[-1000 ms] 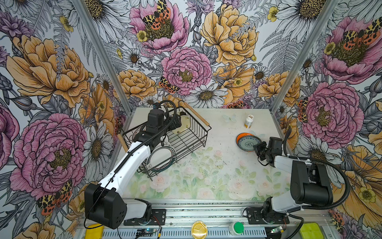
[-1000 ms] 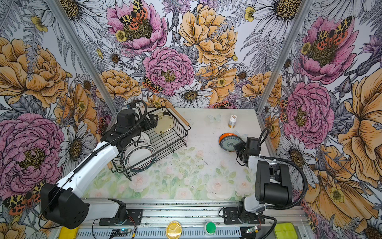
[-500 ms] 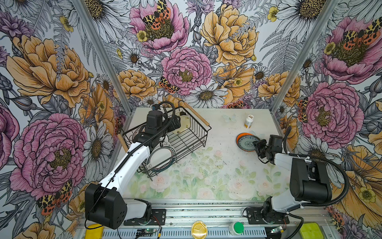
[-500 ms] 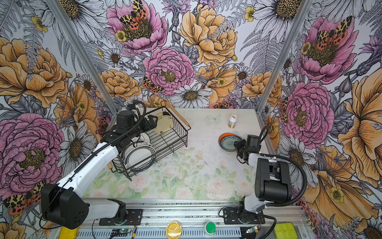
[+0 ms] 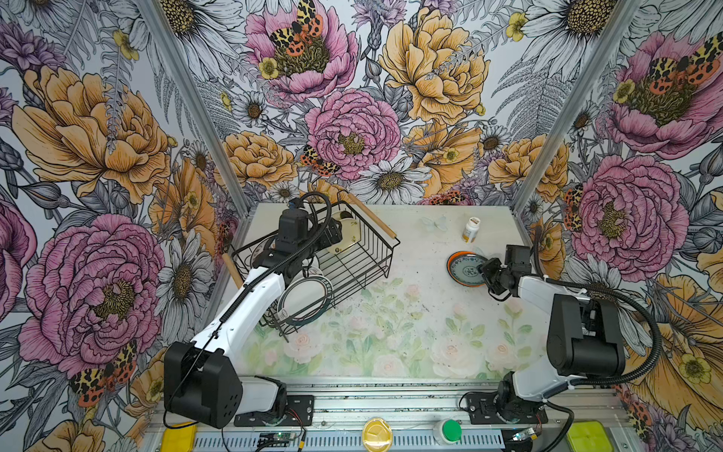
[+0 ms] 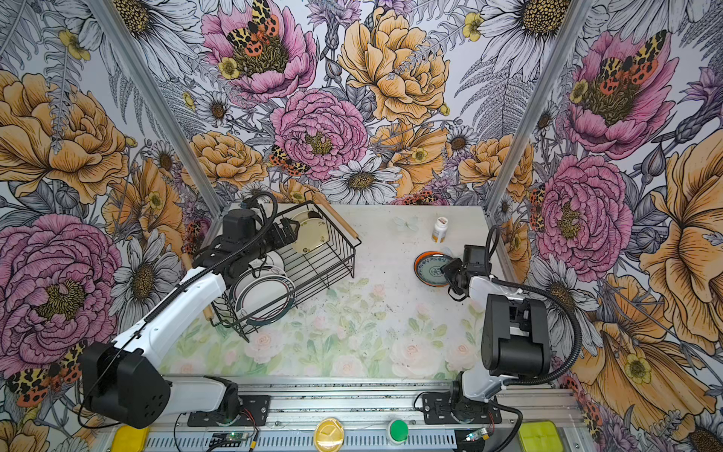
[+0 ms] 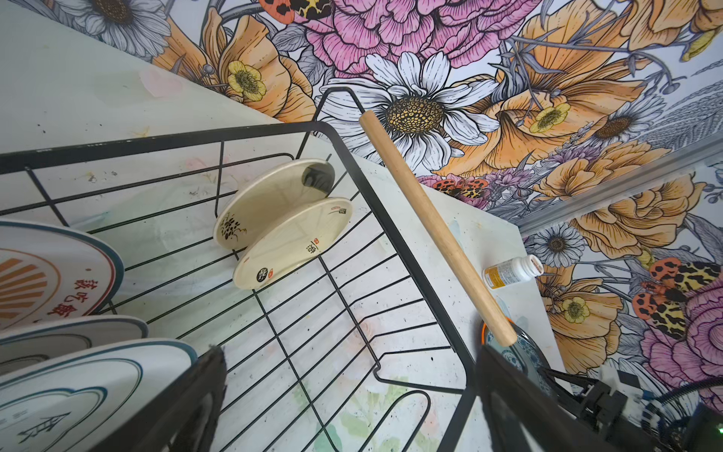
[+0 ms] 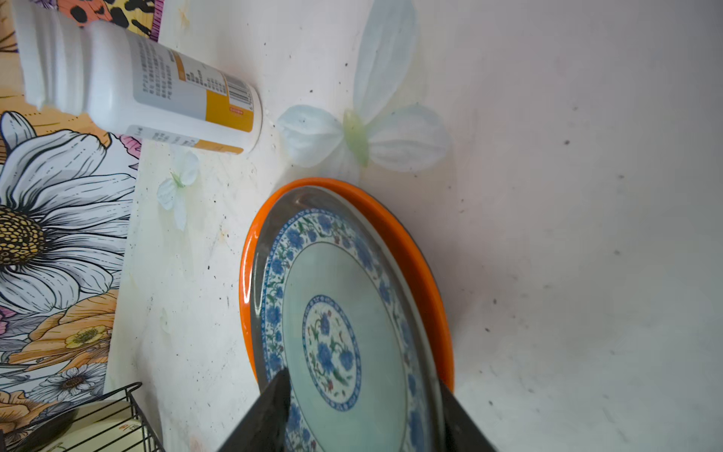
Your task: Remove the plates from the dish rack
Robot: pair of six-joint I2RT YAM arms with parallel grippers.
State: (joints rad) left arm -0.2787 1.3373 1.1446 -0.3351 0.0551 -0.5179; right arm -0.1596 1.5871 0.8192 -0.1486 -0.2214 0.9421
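Note:
The black wire dish rack stands at the table's back left. Two cream plates lean at its far end. White plates with dark rims stand at its near end, beside a sunburst plate. My left gripper is open inside the rack, empty, short of the cream plates. At the right, a blue floral plate lies on an orange plate. My right gripper is open, its jaws apart over the floral plate's near edge.
A white pill bottle stands behind the stacked plates near the back right corner. The rack's wooden handle runs along its far rim. Flowered walls close in the table on three sides.
My right gripper went from shut to open, letting go of the blue floral plate, which now rests on the orange plate. The left arm has hardly moved.

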